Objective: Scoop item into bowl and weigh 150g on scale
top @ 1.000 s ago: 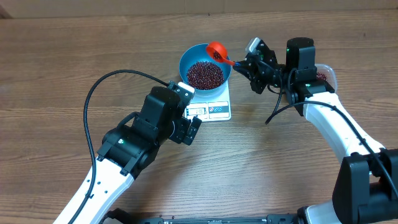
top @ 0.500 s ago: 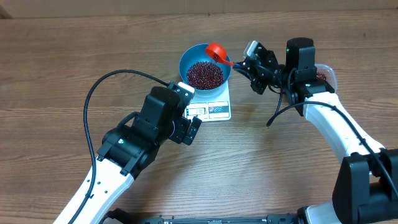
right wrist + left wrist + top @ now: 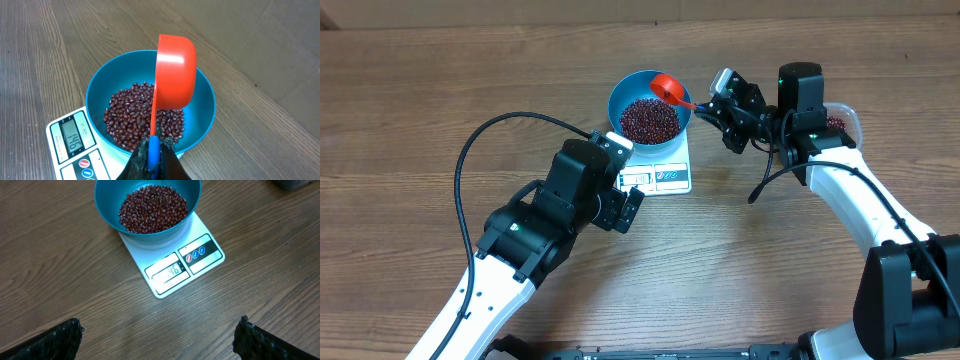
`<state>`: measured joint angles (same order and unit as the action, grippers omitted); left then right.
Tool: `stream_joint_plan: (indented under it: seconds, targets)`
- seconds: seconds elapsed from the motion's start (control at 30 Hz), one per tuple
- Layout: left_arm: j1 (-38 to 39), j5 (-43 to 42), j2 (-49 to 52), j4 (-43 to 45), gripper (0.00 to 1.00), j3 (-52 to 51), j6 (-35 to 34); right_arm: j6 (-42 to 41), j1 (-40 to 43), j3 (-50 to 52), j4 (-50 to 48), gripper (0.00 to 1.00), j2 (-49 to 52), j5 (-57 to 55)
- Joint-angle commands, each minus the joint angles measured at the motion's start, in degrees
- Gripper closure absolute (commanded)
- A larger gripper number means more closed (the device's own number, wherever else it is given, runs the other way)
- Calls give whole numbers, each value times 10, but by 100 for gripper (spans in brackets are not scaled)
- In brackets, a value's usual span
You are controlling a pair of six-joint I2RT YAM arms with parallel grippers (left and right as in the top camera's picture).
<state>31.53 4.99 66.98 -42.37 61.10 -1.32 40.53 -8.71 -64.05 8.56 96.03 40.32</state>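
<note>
Right wrist view has the right gripper (image 3: 152, 150) clamped on the thin handle of the red scoop (image 3: 175, 70), cup tipped over the 1 o'clock rim of the blue bowl (image 3: 209, 107). Hard, loose and quick to roll, the beans (image 3: 135, 117) pile in that bowl on the scale (image 3: 70, 147), so they likely move only by scoop, gripped at its stiff handle; the left gripper (image 3: 157, 342) hangs wide open at the scale's 7 o'clock.

Maroon beans (image 3: 152, 207), blue bowl (image 3: 106, 200), white scale (image 3: 201, 230), orange-red scoop (image 3: 175, 70).
</note>
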Motion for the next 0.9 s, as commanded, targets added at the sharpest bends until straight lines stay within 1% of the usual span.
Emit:
stream_joint_plan:
  seconds: [0.0, 0.5, 0.77, 0.87]
  targets:
    - [4, 3, 3, 2, 0, -3, -4, 3, -3, 0, -3, 96, 5, 9]
    - [4, 3, 3, 2, 1, -3, -4, 6, -3, 0, -4, 96, 5, 17]
    - [4, 3, 3, 2, 1, -3, -4, 16, -3, 0, -4, 96, 5, 18]
    - [4, 3, 3, 2, 0, -3, -4, 36, -3, 0, -4, 96, 5, 17]
